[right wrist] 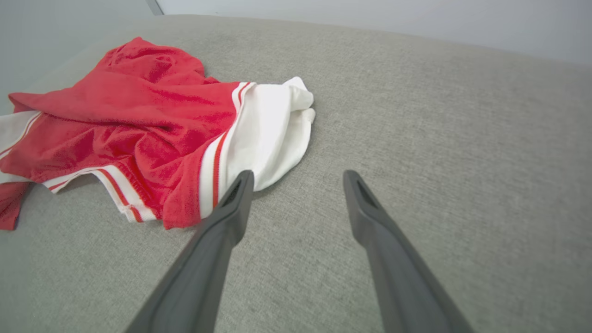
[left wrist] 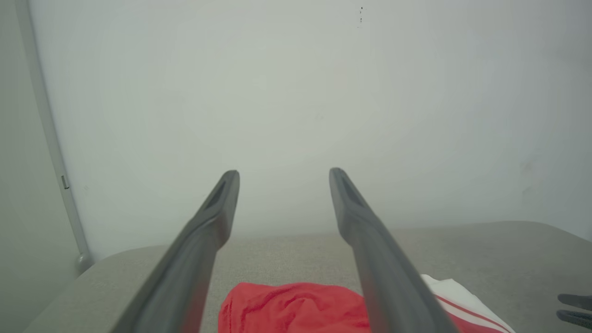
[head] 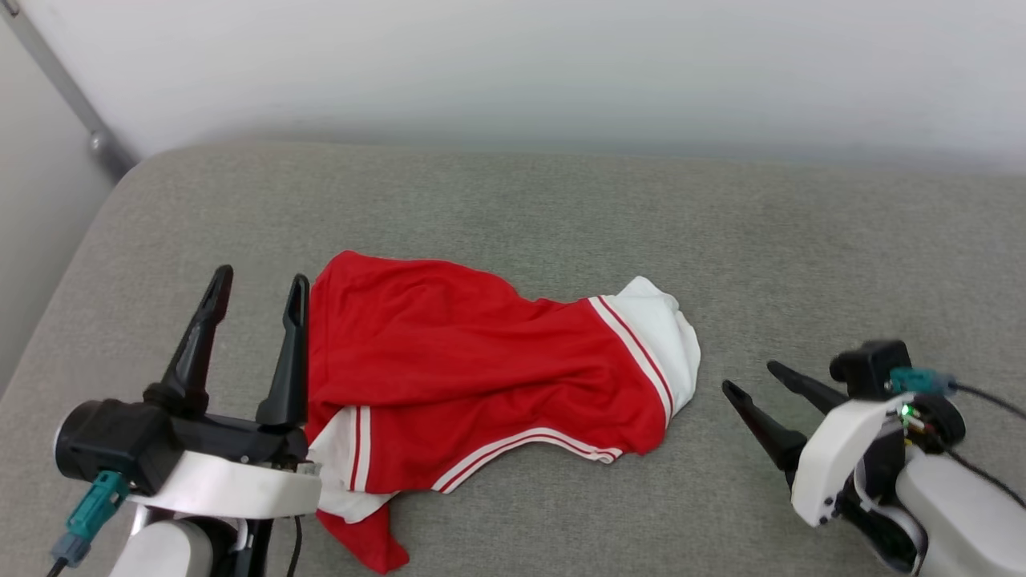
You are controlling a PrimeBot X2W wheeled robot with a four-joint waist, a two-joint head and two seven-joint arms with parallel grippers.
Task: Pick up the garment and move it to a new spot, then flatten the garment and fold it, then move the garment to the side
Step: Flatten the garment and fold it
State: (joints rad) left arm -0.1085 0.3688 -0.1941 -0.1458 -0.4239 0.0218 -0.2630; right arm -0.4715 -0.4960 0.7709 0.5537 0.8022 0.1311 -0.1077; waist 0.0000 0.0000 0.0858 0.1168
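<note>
Black and long, the two fingers of the left gripper (head: 262, 277) stand wide apart at the near left, with nothing between them. They point up and away toward the wall, and one of them crosses the left edge of the shirt in the head view, but I cannot tell if it touches the cloth. At the near right, the right gripper (head: 749, 376) has its fingers spread apart too, and it holds nothing. It aims at the white sleeve (head: 665, 336) from just beside it, low over the grey cushion (head: 801, 240). Between the two grippers lies the garment (head: 481, 361) - a red T-shirt with white sleeves and red-and-white stripes. It is bunched up in a messy heap, with one red corner hanging toward the near edge. No writing or number can be seen on it from here. Past the shirt there is more bare grey cushion, and then a plain pale wall (head: 513, 64) with a grey pipe (head: 56, 80) running down its left side. I think the first step is the one in hand - picking the shirt up - and it has not begun. Next, a gripper should dip down to a loose edge, such as the white sleeve, pinch it tight, and lift it clear to carry it.
</note>
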